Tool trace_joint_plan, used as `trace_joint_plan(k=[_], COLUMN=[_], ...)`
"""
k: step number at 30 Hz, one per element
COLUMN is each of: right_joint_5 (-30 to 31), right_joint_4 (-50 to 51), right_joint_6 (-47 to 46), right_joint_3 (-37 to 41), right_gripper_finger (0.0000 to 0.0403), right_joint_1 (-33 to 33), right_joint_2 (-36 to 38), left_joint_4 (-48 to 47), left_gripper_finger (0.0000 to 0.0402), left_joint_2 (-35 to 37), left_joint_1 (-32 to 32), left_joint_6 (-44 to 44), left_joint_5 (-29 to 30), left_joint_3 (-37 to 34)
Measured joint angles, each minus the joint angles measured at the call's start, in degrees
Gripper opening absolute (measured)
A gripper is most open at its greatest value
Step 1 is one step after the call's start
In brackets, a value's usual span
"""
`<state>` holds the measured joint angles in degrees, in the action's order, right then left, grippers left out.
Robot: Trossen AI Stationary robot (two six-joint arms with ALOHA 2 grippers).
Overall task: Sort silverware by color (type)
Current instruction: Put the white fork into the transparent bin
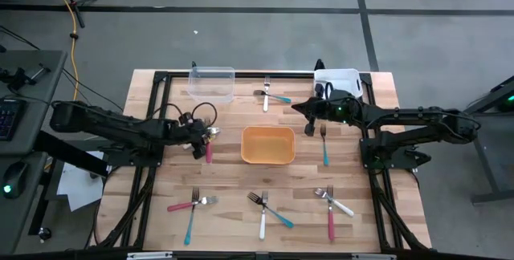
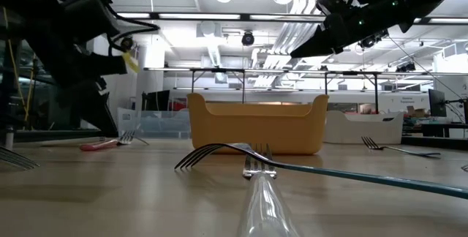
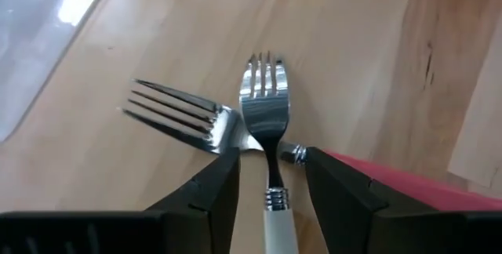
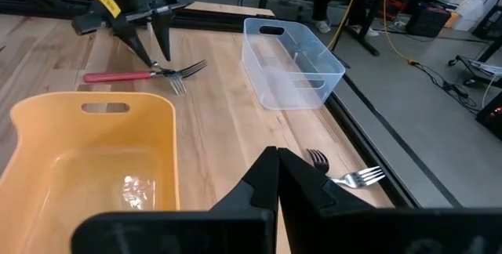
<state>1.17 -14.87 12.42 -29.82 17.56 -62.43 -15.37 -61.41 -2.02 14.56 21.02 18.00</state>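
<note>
The left gripper is working over a crossed pair of forks left of the orange bin; in its wrist view the fingers are standing apart with the white-handled fork lying between them, tines forward, its neck across a second fork and beside the red handle; nothing is gripped yet, so the step in hand looks like picking the white one out of the overlap. The next move calls for settling squarely on that handle and closing without dragging the red fork along, then carrying it to whichever container takes white; which one that is, I cannot tell.

Moving right, the clear bin is sitting at the far edge; two forks are lying crossed beside it; the orange bin is holding no forks that I can make out; more pairs are lying near the front edge, red and teal, white and teal, red and white.

The right gripper is hovering above the table with its fingers pressed together, holding nothing; a teal fork is lying just beside it, a white bin behind.

The surface is a pale wooden table in a black frame; beyond it a grey floor, a yellow cable, and a workshop under bright ceiling lights.
</note>
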Motion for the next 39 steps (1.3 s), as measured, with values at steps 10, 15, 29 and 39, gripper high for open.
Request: trace_joint_plan(k=[10, 15, 29, 39], right_joint_5=[-0.1, -0.1, -0.1, 0.1], right_joint_4=[0.0, 0.0, 0.0, 0.0], right_joint_6=[-0.4, -0.4, -0.4, -1.0], right_joint_3=[0.0, 0.0, 0.0, 0.0], right_gripper_finger=[0.0000, 0.0000, 0.0000, 0.0000], right_joint_1=[0.0, 0.0, 0.0, 0.0], right_joint_2=[0.0, 0.0, 0.0, 0.0], left_joint_4=[0.3, 0.2, -0.5, -9.5], left_gripper_finger=[0.0140, 0.0133, 0.0008, 0.0000], left_joint_2=[-4.4, -4.4, -4.4, -4.4], left_joint_1=[-2.5, -3.8, -5.6, -12.5], left_joint_6=[-2.0, -3.2, -4.3, -9.8], left_joint_5=[-1.2, -3.7, -4.8, -0.5], left_joint_3=[0.0, 0.0, 1.4, 13.9])
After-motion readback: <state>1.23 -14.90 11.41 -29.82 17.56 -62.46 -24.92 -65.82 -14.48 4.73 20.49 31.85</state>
